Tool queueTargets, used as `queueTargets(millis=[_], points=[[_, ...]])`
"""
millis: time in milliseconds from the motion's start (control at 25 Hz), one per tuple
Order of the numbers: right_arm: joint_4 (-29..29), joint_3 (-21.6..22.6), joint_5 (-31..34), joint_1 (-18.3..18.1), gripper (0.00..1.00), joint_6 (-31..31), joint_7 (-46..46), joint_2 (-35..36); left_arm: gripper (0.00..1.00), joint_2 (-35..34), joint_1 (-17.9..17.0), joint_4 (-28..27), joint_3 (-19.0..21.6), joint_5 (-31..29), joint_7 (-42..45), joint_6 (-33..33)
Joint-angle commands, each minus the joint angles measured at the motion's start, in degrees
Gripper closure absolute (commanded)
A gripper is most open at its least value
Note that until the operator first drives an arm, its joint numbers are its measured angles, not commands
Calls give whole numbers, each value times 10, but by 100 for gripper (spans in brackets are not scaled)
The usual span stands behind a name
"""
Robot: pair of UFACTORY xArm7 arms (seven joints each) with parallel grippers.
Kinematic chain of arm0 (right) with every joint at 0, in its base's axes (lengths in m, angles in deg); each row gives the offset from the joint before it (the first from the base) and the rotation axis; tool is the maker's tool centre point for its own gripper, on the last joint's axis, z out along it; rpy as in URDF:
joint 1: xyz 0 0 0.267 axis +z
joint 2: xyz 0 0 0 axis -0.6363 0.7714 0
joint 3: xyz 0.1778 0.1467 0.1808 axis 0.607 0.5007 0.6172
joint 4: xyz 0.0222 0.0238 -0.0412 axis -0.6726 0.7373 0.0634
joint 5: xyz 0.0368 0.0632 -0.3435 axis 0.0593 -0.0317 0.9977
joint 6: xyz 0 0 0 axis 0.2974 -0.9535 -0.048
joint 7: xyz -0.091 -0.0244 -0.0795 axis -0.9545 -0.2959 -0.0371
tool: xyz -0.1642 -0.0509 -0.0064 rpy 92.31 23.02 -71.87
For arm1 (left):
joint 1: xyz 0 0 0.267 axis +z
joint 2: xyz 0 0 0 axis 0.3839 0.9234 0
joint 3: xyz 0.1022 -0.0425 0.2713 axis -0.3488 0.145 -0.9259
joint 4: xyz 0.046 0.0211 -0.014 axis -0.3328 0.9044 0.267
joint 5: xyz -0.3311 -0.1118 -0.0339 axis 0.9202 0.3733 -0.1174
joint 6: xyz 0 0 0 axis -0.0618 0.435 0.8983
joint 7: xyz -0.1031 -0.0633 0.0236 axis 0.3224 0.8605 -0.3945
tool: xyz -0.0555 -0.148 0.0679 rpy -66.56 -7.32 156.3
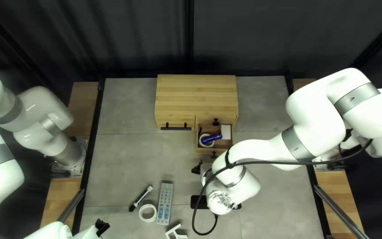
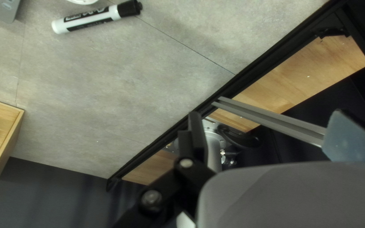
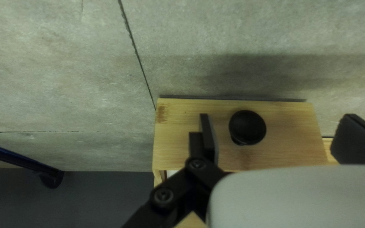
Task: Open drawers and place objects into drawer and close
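Presumably to push the drawer (image 3: 288, 143) shut, the right tool (image 3: 278, 122) hangs wide over its black knob (image 3: 247, 127); the left tool (image 2: 267, 113), also wide, sits clear, near the counter's left edge (image 1: 86, 177). Pale wood, the drawer juts from the cabinet (image 1: 195, 93), holding a white ring (image 1: 200, 140) and blue marker (image 1: 212, 138).

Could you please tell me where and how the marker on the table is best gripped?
Probably mid-barrel, from above, closing across its width: the marker lies flat on its side, with a long, slim, straight barrel and a black cap at one end.
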Motion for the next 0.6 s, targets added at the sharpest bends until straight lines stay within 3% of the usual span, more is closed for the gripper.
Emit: queueTargets(millis=[40, 600], points=[[-2, -1, -1, -1, 0, -2, 2, 2, 0, 0, 0, 0, 0, 0, 0, 0], [19, -1, 4, 2, 0, 6, 10, -10, 0, 0, 0, 0, 0, 0, 0, 0]])
